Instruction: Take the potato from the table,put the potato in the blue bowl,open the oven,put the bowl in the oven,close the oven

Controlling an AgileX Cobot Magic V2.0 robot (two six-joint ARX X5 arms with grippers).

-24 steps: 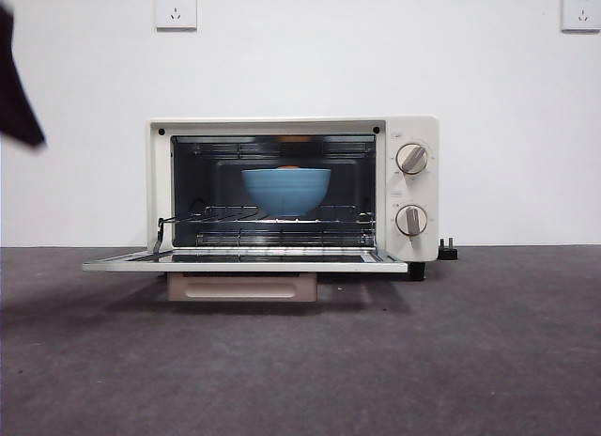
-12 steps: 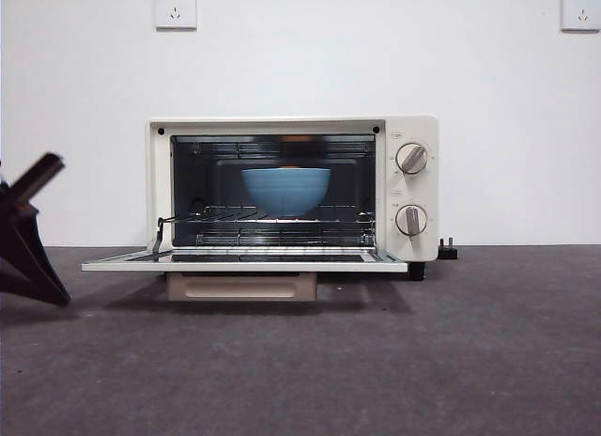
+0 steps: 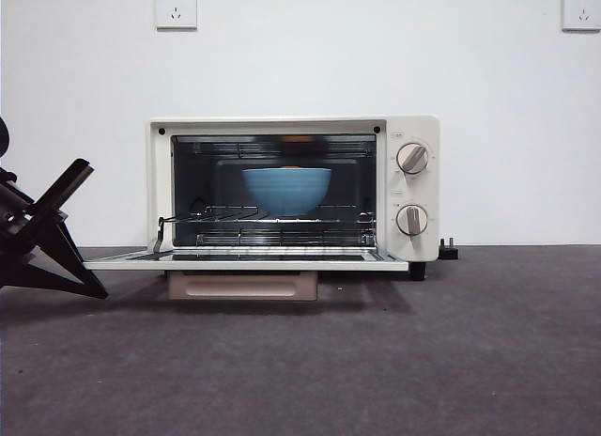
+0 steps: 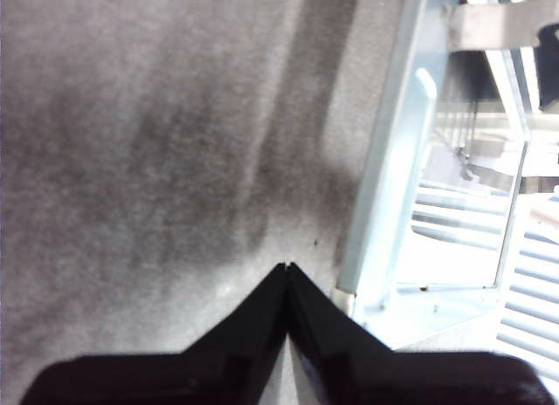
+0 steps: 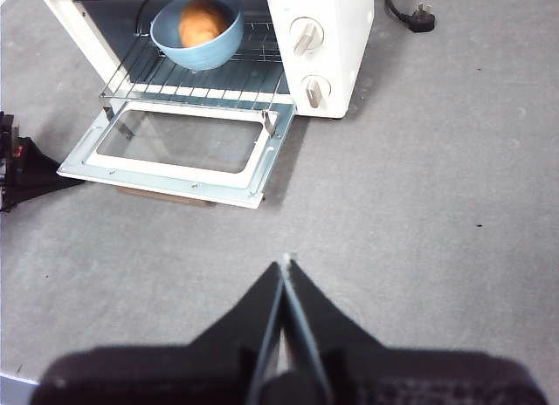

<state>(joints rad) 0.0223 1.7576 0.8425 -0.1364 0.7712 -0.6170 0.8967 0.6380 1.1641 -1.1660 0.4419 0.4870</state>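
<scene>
The potato (image 5: 202, 24) is sitting inside the blue bowl (image 5: 197, 35), and the bowl is resting on the wire rack (image 5: 196, 82) inside the oven (image 3: 293, 190). From the front view only a thin orange sliver of it is peeking over the bowl's rim. The oven door (image 5: 177, 154) is lying wide open, folded flat and level just above the table (image 3: 376, 361), its glass window facing up.

Now to the action at the door's outer corner: the left gripper (image 4: 288, 267) is hanging low over the table, right beside the door's edge, near but not visibly touching it. Its jaws are pressed together to a point with nothing between them. In the front view it is showing as a dark shape at the side edge, level with the open door.

The right gripper (image 5: 286, 264) is waiting high above the table, well apart from the oven, jaws clenched tight and carrying nothing.

On the oven's front panel two round knobs (image 3: 412, 158) are sitting one above the other, and a black plug (image 5: 421, 18) is lying on the table beside the oven.
</scene>
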